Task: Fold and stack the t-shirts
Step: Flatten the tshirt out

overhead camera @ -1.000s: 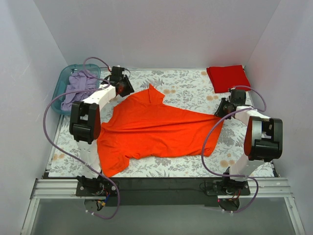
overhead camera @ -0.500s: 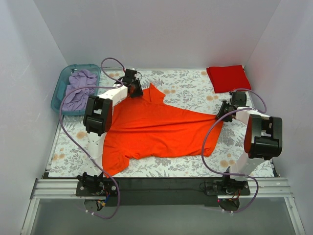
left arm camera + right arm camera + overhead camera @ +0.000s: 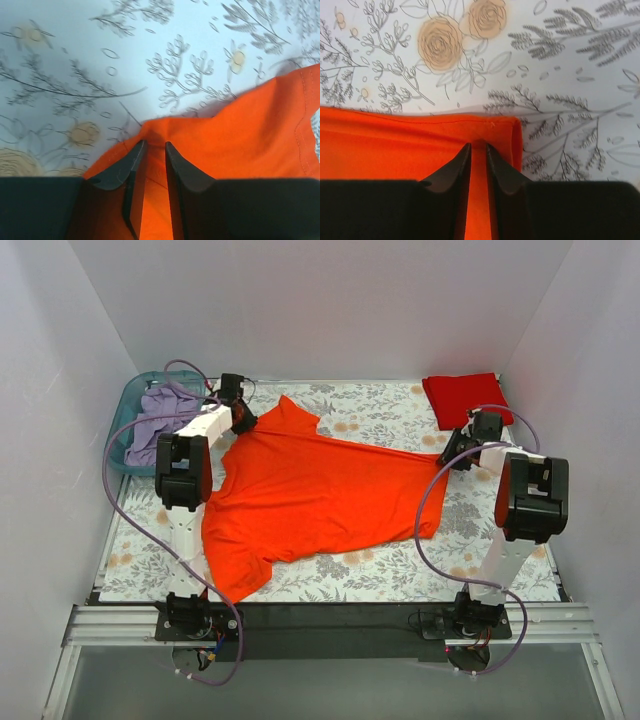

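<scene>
The bright orange t-shirt (image 3: 315, 490) lies spread across the flowered table, stretched between my two grippers. My left gripper (image 3: 243, 420) is shut on its far left edge; the left wrist view shows the cloth (image 3: 235, 145) pinched between the fingers (image 3: 125, 170). My right gripper (image 3: 452, 452) is shut on the shirt's far right hem corner, seen in the right wrist view as a hemmed orange edge (image 3: 420, 135) between the fingers (image 3: 452, 172). The deeper red t-shirt (image 3: 466, 398) lies folded at the far right corner.
A teal basket (image 3: 128, 410) holding purple cloth (image 3: 162, 415) stands at the far left corner. White walls close in the table on three sides. The flowered tablecloth (image 3: 380, 420) shows around the shirt.
Both grippers have pulled the orange shirt toward the far side and apart; its top edge is now stretched straighter. The left gripper swung right, then back left near the basket.
</scene>
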`<action>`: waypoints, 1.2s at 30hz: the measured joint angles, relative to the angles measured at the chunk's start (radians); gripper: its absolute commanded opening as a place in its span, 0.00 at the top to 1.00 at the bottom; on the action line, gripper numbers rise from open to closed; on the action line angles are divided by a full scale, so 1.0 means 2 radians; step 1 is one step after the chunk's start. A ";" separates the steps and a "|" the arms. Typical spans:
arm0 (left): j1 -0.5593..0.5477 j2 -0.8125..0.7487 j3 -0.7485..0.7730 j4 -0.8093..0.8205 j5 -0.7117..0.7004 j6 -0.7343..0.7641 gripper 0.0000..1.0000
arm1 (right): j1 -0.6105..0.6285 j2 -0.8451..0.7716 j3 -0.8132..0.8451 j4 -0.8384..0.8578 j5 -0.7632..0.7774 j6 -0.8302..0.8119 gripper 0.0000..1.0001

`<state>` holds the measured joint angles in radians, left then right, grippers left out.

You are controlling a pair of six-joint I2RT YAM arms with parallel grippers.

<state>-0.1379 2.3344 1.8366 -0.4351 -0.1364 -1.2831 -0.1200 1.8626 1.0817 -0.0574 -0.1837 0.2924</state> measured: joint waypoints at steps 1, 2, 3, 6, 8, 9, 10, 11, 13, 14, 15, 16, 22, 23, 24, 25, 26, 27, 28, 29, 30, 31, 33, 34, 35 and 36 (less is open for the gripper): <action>0.006 0.002 0.005 -0.007 -0.001 -0.004 0.79 | 0.001 0.015 0.018 0.001 -0.006 0.001 0.75; 0.011 0.006 0.014 -0.014 -0.002 -0.008 0.79 | 0.002 0.019 0.022 0.002 -0.008 0.001 0.75; 0.015 0.012 0.025 -0.024 -0.003 -0.012 0.79 | 0.002 0.029 0.035 0.002 -0.013 0.001 0.75; 0.017 0.023 0.047 -0.042 -0.007 -0.023 0.79 | 0.002 0.055 0.068 0.003 -0.018 0.003 0.75; 0.018 0.023 0.046 -0.044 -0.010 -0.031 0.79 | 0.002 0.063 0.079 0.003 -0.018 0.005 0.74; 0.018 0.020 0.041 -0.042 -0.011 -0.035 0.79 | 0.002 0.067 0.084 0.003 -0.018 0.006 0.74; 0.020 0.017 0.034 -0.038 -0.011 -0.041 0.78 | 0.002 0.069 0.088 0.003 -0.018 0.007 0.73; 0.022 0.012 0.027 -0.034 -0.011 -0.045 0.77 | 0.002 0.071 0.090 0.003 -0.019 0.008 0.73; 0.029 -0.002 0.003 -0.026 -0.011 -0.051 0.70 | 0.002 0.073 0.094 0.003 -0.019 0.008 0.71; 0.033 -0.007 -0.003 -0.026 -0.010 -0.051 0.68 | 0.002 0.073 0.096 0.002 -0.022 0.007 0.71; 0.035 -0.010 -0.005 -0.025 -0.008 -0.051 0.65 | 0.002 0.073 0.097 0.000 -0.026 0.006 0.70; 0.039 -0.011 -0.005 -0.025 -0.006 -0.047 0.62 | 0.002 0.073 0.099 -0.002 -0.026 0.005 0.69; 0.041 -0.031 -0.027 -0.019 -0.021 -0.010 0.47 | 0.001 0.051 0.091 -0.016 -0.027 -0.004 0.64; 0.037 -0.041 -0.039 -0.017 -0.025 -0.003 0.46 | 0.002 0.039 0.085 -0.016 -0.028 -0.005 0.64; 0.033 -0.051 -0.051 -0.018 -0.029 0.002 0.46 | 0.003 0.023 0.076 -0.018 -0.031 -0.005 0.64; 0.026 -0.064 -0.065 -0.018 -0.032 0.007 0.46 | 0.004 0.006 0.066 -0.019 -0.034 -0.004 0.64; 0.020 -0.076 -0.077 -0.016 -0.035 0.010 0.46 | 0.006 -0.012 0.055 -0.017 -0.038 -0.005 0.64; 0.014 -0.092 -0.091 -0.018 -0.037 0.013 0.46 | 0.010 -0.028 0.043 -0.016 -0.043 -0.004 0.64; 0.008 -0.110 -0.105 -0.017 -0.041 0.015 0.45 | 0.013 -0.039 0.033 -0.016 -0.046 -0.004 0.64; 0.002 -0.128 -0.121 -0.014 -0.045 0.017 0.45 | 0.018 -0.051 0.020 -0.013 -0.052 -0.005 0.64; -0.005 -0.149 -0.138 -0.015 -0.048 0.018 0.44 | 0.025 -0.059 0.007 -0.012 -0.058 -0.005 0.64; -0.010 -0.170 -0.157 -0.015 -0.050 0.019 0.44 | 0.030 -0.064 -0.003 -0.012 -0.062 -0.005 0.64; -0.017 -0.211 -0.196 -0.011 -0.054 0.019 0.43 | 0.045 -0.072 -0.031 -0.010 -0.071 -0.006 0.62; -0.019 -0.233 -0.219 -0.014 -0.056 0.019 0.39 | 0.052 -0.077 -0.047 -0.011 -0.075 -0.006 0.61; -0.021 -0.251 -0.240 -0.015 -0.056 0.019 0.35 | 0.058 -0.081 -0.061 -0.011 -0.079 -0.006 0.60; -0.026 -0.270 -0.263 -0.011 -0.057 0.018 0.35 | 0.062 -0.087 -0.079 -0.014 -0.080 -0.006 0.57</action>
<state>-0.1894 1.7947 1.3102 -0.4580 -0.2512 -1.2465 0.0044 1.6882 0.9234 -0.0849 -0.3435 0.2810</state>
